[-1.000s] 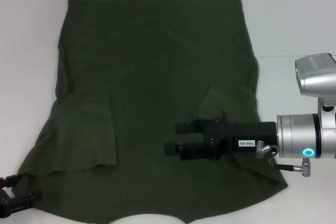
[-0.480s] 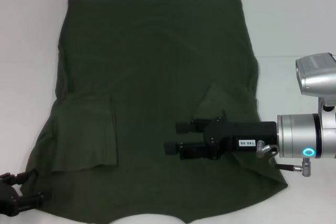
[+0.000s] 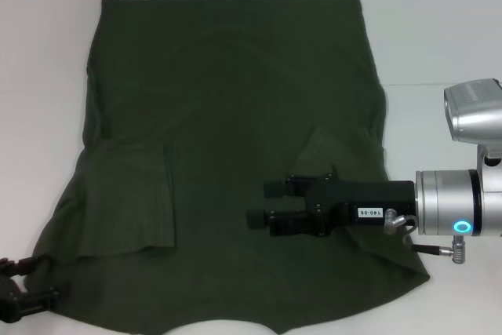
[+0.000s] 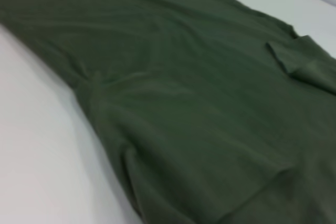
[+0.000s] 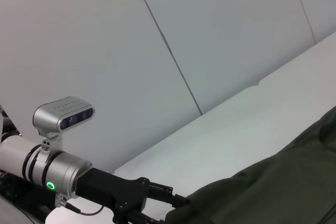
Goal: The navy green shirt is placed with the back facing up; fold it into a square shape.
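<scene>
The navy green shirt lies spread flat on the white table, plain side up, with both sleeves folded inward over the body. My right gripper hovers over the shirt's near right part, fingers pointing left and open with nothing between them. My left gripper sits low at the shirt's near left corner, open, its fingers on either side of the cloth edge. The left wrist view shows the shirt close up and white table beside it. The right wrist view shows the left gripper at the shirt's edge.
White tabletop surrounds the shirt on the left, far and right sides. A seam in the table runs to the right of the shirt. A pale wall stands behind the left arm in the right wrist view.
My left gripper has shifted slightly at the shirt's near left corner. The right arm and the shirt have not moved.
</scene>
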Action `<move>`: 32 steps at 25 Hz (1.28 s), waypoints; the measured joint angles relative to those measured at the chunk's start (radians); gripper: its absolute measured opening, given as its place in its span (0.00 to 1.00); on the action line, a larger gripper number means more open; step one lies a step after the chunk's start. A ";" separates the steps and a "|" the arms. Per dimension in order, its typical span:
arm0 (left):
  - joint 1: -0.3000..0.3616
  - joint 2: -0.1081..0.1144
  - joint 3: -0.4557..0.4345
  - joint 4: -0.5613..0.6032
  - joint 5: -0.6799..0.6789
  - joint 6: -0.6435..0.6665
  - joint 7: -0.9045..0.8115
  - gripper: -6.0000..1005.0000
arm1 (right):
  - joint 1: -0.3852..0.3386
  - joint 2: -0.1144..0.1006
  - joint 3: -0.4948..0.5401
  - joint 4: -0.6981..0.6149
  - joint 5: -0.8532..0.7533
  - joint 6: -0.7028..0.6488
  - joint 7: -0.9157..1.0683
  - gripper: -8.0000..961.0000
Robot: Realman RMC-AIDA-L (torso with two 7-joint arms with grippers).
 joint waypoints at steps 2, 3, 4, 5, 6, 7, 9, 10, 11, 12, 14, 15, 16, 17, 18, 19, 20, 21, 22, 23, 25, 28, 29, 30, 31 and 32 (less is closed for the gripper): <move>0.004 0.004 -0.003 0.006 0.004 0.000 -0.011 0.72 | 0.000 0.000 0.000 0.000 0.000 0.000 0.000 0.90; 0.006 0.005 -0.004 0.010 0.005 0.000 -0.015 0.72 | 0.000 0.000 0.000 0.000 0.000 0.000 0.000 0.90; 0.009 0.005 -0.011 0.017 0.005 -0.001 -0.017 0.71 | 0.000 0.000 0.000 0.000 0.000 0.000 -0.001 0.90; 0.011 0.004 -0.018 0.021 0.005 -0.003 -0.018 0.71 | 0.000 0.000 0.001 0.000 0.000 0.000 -0.002 0.90; 0.013 0.002 -0.027 0.023 0.005 -0.006 -0.018 0.71 | 0.000 0.000 0.001 0.000 0.000 0.000 -0.004 0.90; 0.014 0.002 -0.035 0.025 0.005 -0.010 -0.019 0.71 | 0.000 0.000 0.003 0.002 0.000 0.000 -0.008 0.90; 0.016 0.002 -0.041 0.025 0.005 -0.016 -0.020 0.71 | 0.000 0.000 0.008 0.004 0.000 0.000 -0.013 0.90; 0.018 0.002 -0.042 0.025 0.006 -0.019 -0.021 0.71 | 0.000 0.000 0.011 0.005 0.000 0.000 -0.015 0.90; 0.019 0.002 -0.042 0.026 0.006 -0.020 -0.021 0.71 | 0.000 0.000 0.013 0.005 0.000 0.000 -0.016 0.90; 0.019 0.001 -0.042 0.026 0.010 -0.020 -0.021 0.71 | 0.000 0.000 0.013 0.005 0.000 0.000 -0.016 0.90; 0.019 0.000 -0.042 0.025 0.025 -0.021 -0.025 0.71 | 0.000 0.000 0.013 0.006 0.000 0.000 -0.016 0.90; 0.016 -0.001 -0.042 0.025 0.041 -0.022 -0.029 0.71 | -0.001 0.000 0.013 0.006 0.000 -0.001 -0.016 0.90; 0.016 -0.001 -0.042 0.025 0.041 -0.022 -0.029 0.71 | -0.001 0.000 0.014 0.006 0.000 -0.001 -0.016 0.90; 0.011 -0.004 -0.042 0.024 0.065 -0.023 -0.035 0.71 | -0.001 0.000 0.014 0.006 0.000 -0.001 -0.016 0.90; 0.008 -0.008 -0.042 0.026 0.075 -0.021 -0.036 0.71 | -0.001 0.000 0.014 0.006 0.000 -0.002 -0.016 0.90; 0.008 -0.010 -0.042 0.028 0.077 -0.020 -0.036 0.71 | -0.001 0.000 0.014 0.005 0.000 -0.002 -0.016 0.90; 0.008 -0.014 -0.042 0.032 0.078 -0.017 -0.036 0.71 | -0.001 0.000 0.014 0.005 0.000 -0.002 -0.016 0.90; 0.007 -0.015 -0.042 0.034 0.078 -0.016 -0.036 0.71 | -0.001 0.000 0.014 0.005 0.000 -0.002 -0.016 0.90; 0.007 -0.016 -0.041 0.035 0.078 -0.015 -0.036 0.71 | -0.001 0.000 0.014 0.004 0.000 -0.003 -0.016 0.90; 0.007 -0.016 -0.040 0.035 0.079 -0.015 -0.036 0.70 | -0.001 0.000 0.014 0.004 0.000 -0.003 -0.016 0.90; 0.005 -0.016 -0.036 0.034 0.080 -0.014 -0.036 0.70 | -0.002 0.000 0.014 0.004 0.000 -0.004 -0.016 0.90; 0.000 -0.017 -0.030 0.029 0.081 -0.014 -0.036 0.70 | -0.005 0.000 0.014 0.004 0.000 -0.005 -0.017 0.90; -0.003 -0.020 -0.028 0.028 0.081 -0.013 -0.036 0.70 | -0.006 0.000 0.014 0.004 0.000 -0.006 -0.018 0.90; -0.003 -0.021 -0.027 0.028 0.081 -0.013 -0.036 0.70 | -0.007 0.000 0.014 0.004 0.000 -0.006 -0.019 0.90; -0.006 -0.024 -0.027 0.030 0.082 -0.012 -0.034 0.70 | -0.008 0.000 0.014 0.004 0.001 -0.006 -0.020 0.90; -0.008 -0.027 -0.026 0.031 0.082 -0.011 -0.033 0.70 | -0.009 0.000 0.014 0.004 0.004 -0.007 -0.021 0.90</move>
